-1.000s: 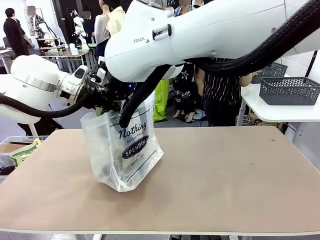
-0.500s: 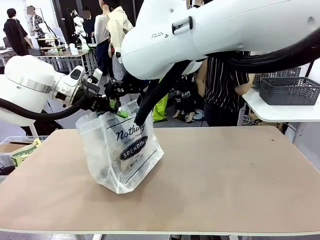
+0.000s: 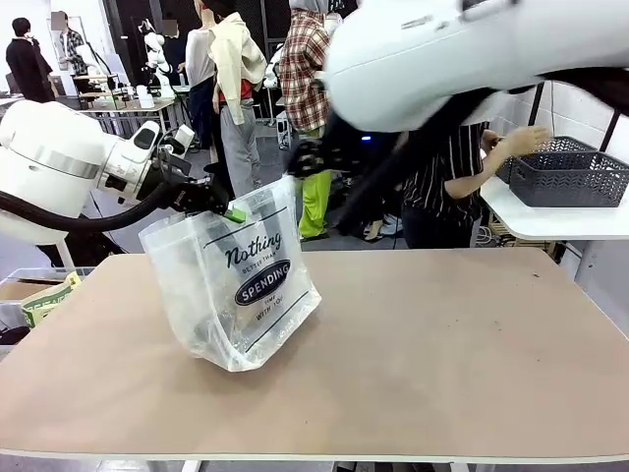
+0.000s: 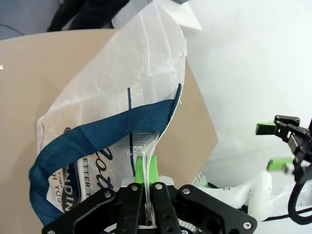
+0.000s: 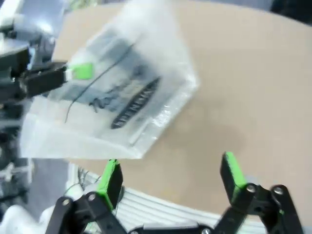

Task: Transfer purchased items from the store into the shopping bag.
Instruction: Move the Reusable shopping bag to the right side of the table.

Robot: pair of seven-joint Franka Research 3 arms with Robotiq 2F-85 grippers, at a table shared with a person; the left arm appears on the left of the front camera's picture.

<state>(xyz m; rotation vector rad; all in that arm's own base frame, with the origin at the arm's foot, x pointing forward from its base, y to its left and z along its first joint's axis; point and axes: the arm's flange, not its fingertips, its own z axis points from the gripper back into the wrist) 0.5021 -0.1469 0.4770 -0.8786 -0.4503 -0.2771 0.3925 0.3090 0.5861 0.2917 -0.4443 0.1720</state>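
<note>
Two arms noted: we see left fingers [image 4: 145,183] pinching the shopping bag [image 3: 236,285] rim near counter [image 3: 442,354] left edge; right fingers [image 5: 170,175] spread, empty.

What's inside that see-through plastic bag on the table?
Through the shopping bag only vague pale shapes show near its bottom; what they are is unclear, since wrinkled plastic and lettering cover them. The left hand pinches its rim.

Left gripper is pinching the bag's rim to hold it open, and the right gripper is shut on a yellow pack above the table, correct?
Not quite. The right gripper is open and holds nothing, as the right wrist view shows. The left gripper does pinch the rim of the shopping bag.
</note>
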